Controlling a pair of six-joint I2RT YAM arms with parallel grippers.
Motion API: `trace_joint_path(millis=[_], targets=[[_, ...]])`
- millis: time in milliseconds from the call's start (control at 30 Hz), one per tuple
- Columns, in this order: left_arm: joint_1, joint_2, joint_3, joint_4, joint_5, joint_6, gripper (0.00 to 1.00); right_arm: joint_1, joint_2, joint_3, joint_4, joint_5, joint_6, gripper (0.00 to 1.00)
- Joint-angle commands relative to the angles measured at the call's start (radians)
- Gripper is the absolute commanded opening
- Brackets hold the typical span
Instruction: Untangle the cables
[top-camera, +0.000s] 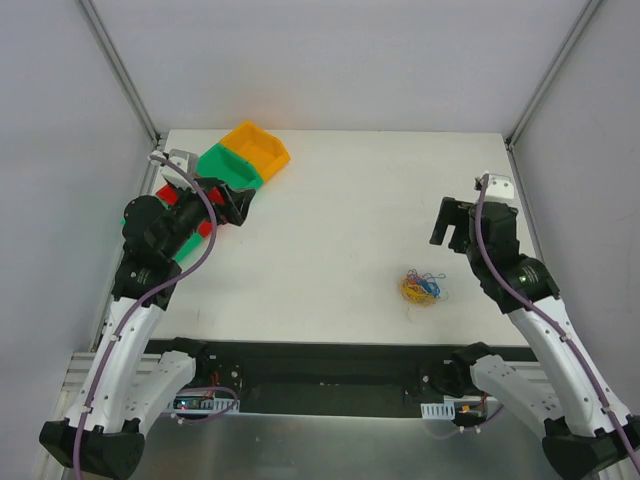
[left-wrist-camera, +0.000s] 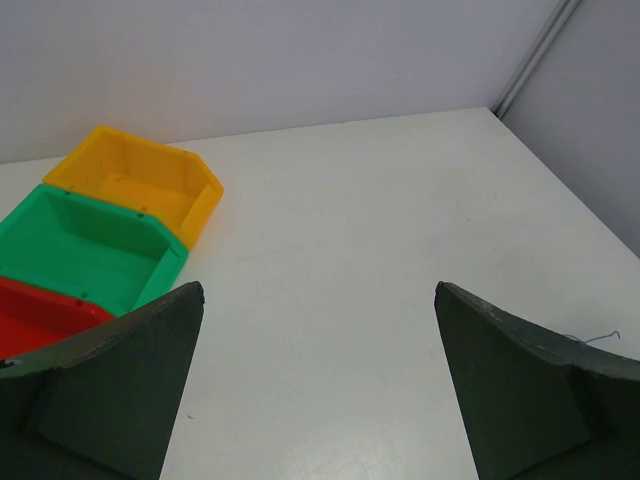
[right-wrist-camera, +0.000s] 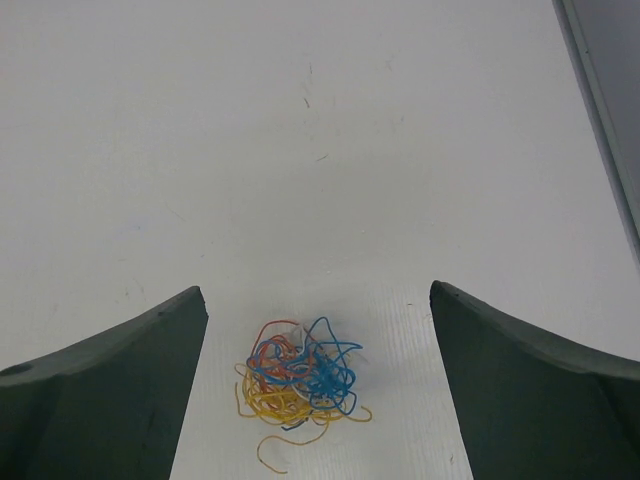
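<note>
Holding both tools spread, I have my right tool (right-wrist-camera: 317, 292) near the cables (right-wrist-camera: 300, 375) and my left tool (left-wrist-camera: 320, 288) by the bins (left-wrist-camera: 150, 265).

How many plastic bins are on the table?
4: yellow bin farthest, green bin beside it, red bin next, second green bin nearest, partly under the left arm; more may be hidden there.
</note>
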Motion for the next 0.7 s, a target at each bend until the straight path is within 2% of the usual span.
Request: trace_joint_path(millis=[0, 133, 233, 400, 567, 667], targets=[[-0.020, 0.017, 0.026, 0.051, 0.061, 0.002, 0.99, 0.018, 0.081, 0.057, -0.048, -0.003, 0.056, 0.96], [-0.047, 0.031, 0.017, 0.065, 0.069, -0.002, 0.99, 0.018, 0.188, 0.086, -0.143, -0.097, 0.095, 0.96], [-0.055, 0.045, 0.021, 0.065, 0.104, -0.015, 0.99, -0.005, 0.216, 0.028, -0.175, -0.137, 0.168, 0.96], [-0.063, 0.079, 0.029, 0.064, 0.164, -0.043, 0.99, -0.171, 0.147, -0.153, -0.211, -0.328, 0.304, 0.96], [-0.064, 0.123, 0.041, 0.080, 0.253, -0.106, 0.99, -0.188, 0.065, -0.292, -0.153, -0.399, 0.344, 0.96], [-0.064, 0.160, 0.047, 0.084, 0.293, -0.136, 0.99, -0.188, 0.084, -0.386, 0.023, -0.590, 0.355, 0.99]])
